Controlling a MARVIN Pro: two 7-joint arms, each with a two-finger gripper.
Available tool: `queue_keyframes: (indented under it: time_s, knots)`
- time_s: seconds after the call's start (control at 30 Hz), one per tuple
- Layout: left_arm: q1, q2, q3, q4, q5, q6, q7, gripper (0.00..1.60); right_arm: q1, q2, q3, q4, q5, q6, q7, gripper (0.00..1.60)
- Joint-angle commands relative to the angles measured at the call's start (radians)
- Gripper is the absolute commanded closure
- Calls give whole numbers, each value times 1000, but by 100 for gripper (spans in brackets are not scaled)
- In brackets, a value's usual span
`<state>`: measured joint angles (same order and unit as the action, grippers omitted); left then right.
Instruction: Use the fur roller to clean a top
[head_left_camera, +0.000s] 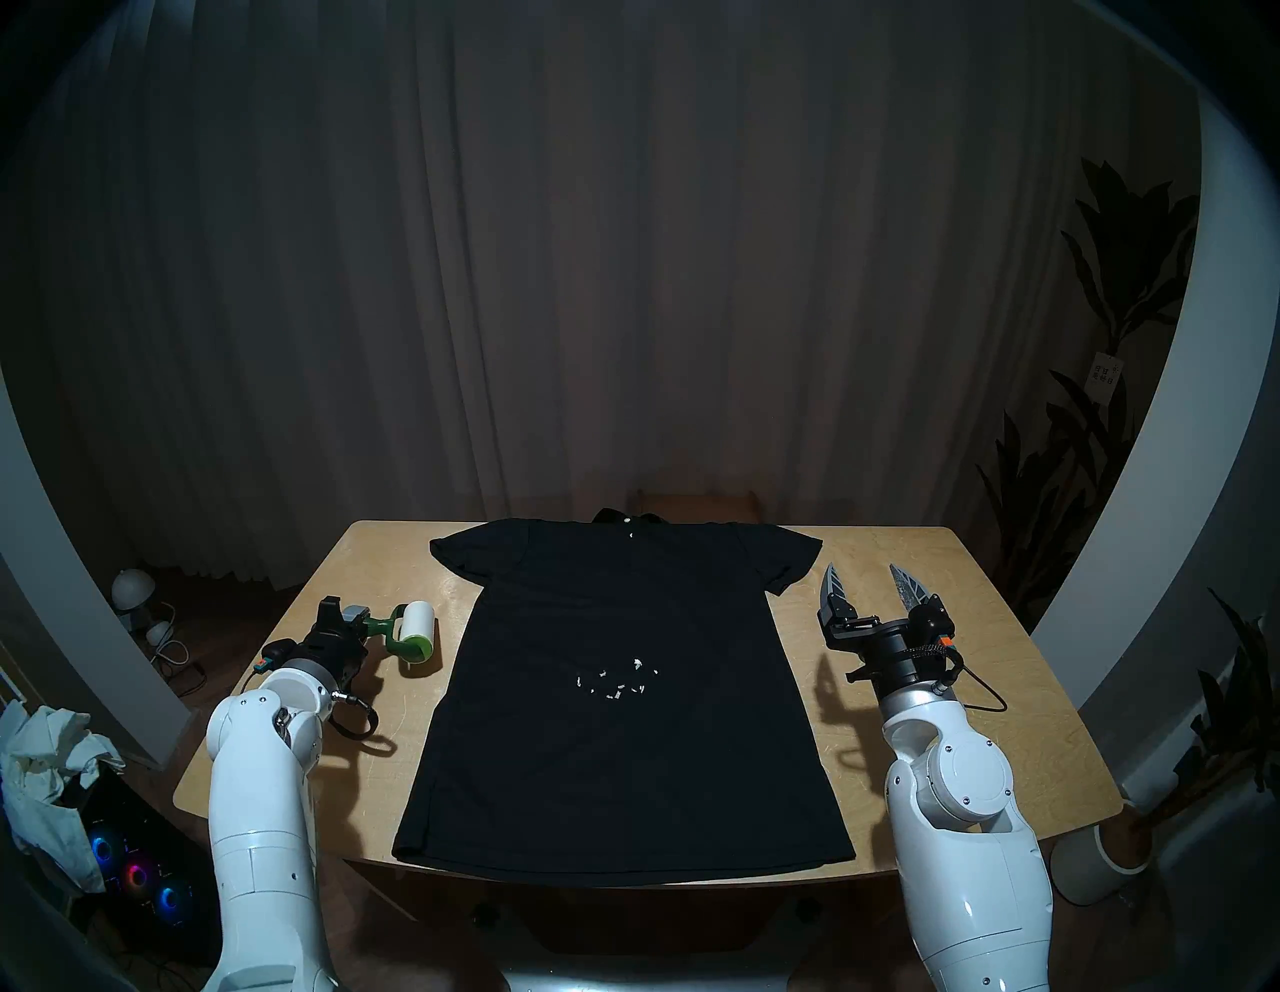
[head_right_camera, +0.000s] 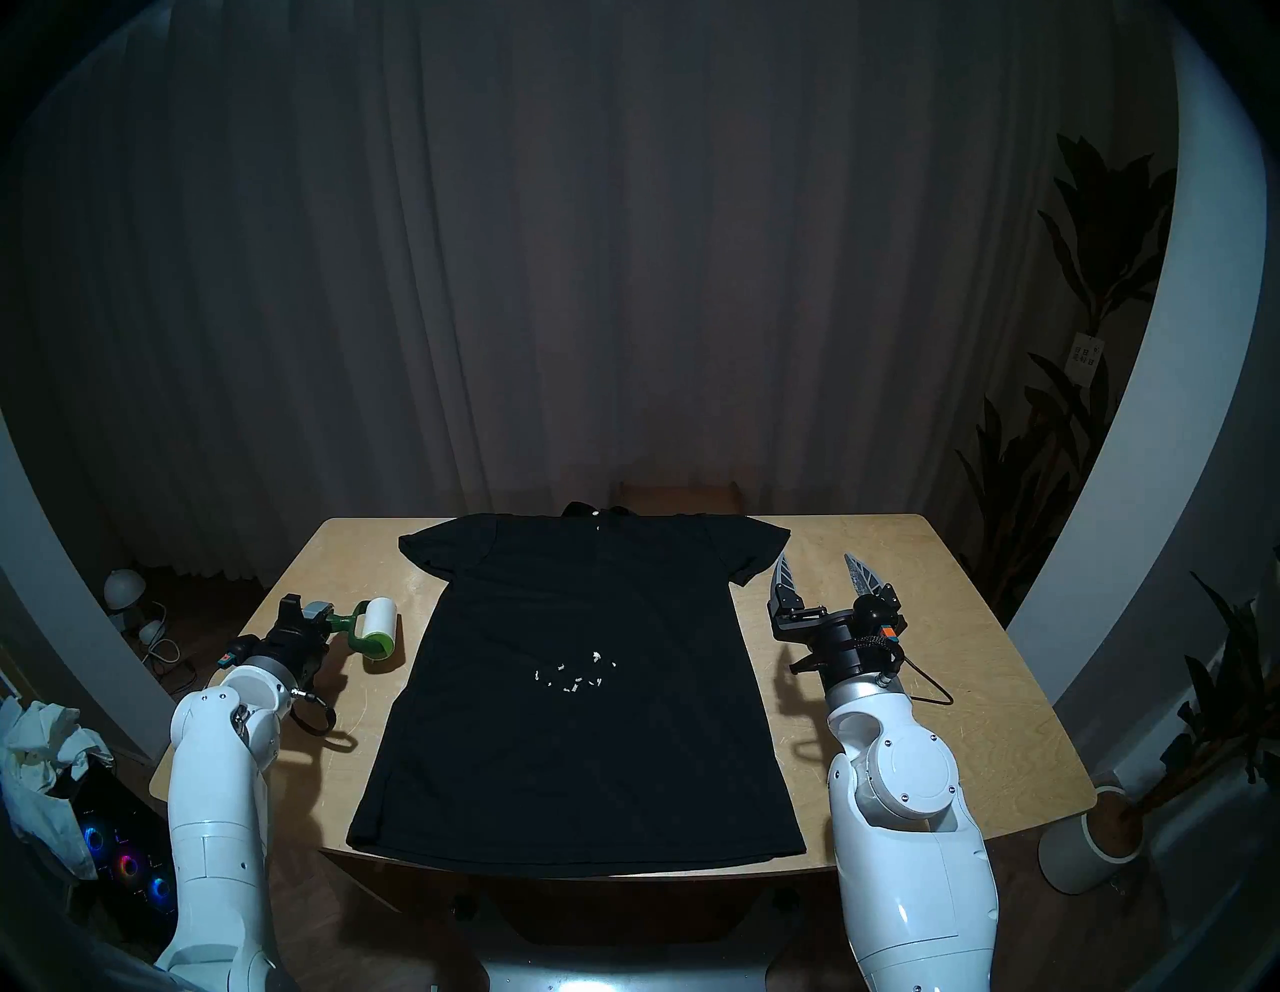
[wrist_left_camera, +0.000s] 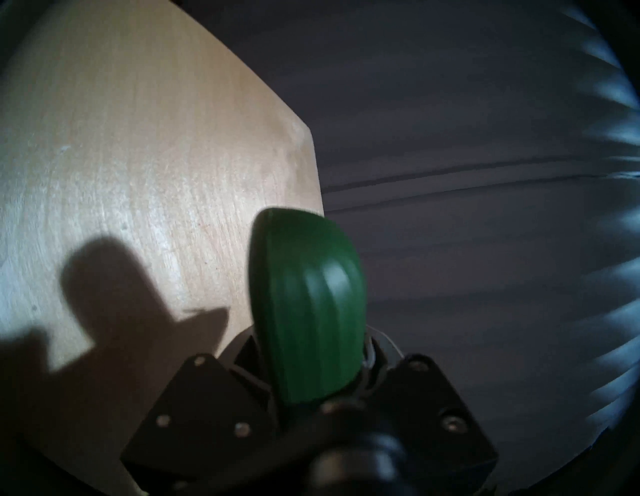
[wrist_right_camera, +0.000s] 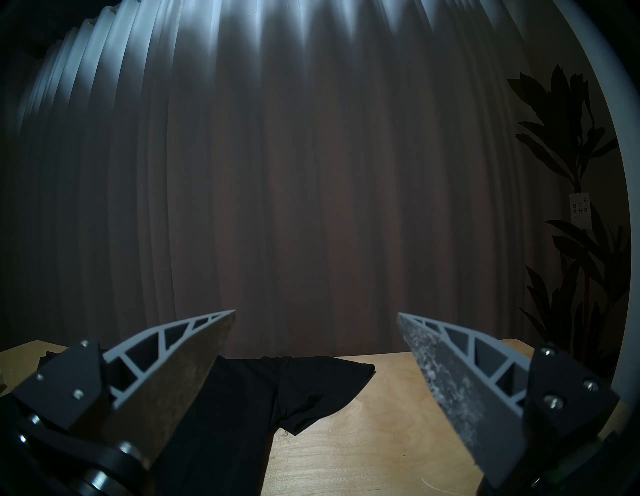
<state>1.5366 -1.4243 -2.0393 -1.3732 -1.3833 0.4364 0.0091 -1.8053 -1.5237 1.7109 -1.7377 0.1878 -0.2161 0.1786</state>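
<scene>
A dim room it was: pleated curtains (head_left_camera: 623, 263) hung across the back wall, beyond the open right jaws. The pale wooden table (head_left_camera: 970, 693) lay beneath them. Leafy plants (head_left_camera: 1122, 291) stood off to their right, a small lamp (head_left_camera: 131, 589) on the floor far left.

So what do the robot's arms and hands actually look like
Both arms have glossy white rounded shells with silver wrist rings. The left hand and right hand are black, each with a small orange tag and a looping black cable. The right hand's fingers are grey, pointed and ribbed.
</scene>
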Motion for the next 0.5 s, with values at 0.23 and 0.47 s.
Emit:
queue_keyframes:
  time_s: [0.23, 0.47]
  knots:
    - [77, 3, 0, -198, -15, -44, -220, 160, 3, -2, 13, -8, 19, -6, 3, 0]
    - [147, 7, 21, -273, -51, 12, -323, 160, -2, 33, 8, 9, -7, 9, 28, 0]
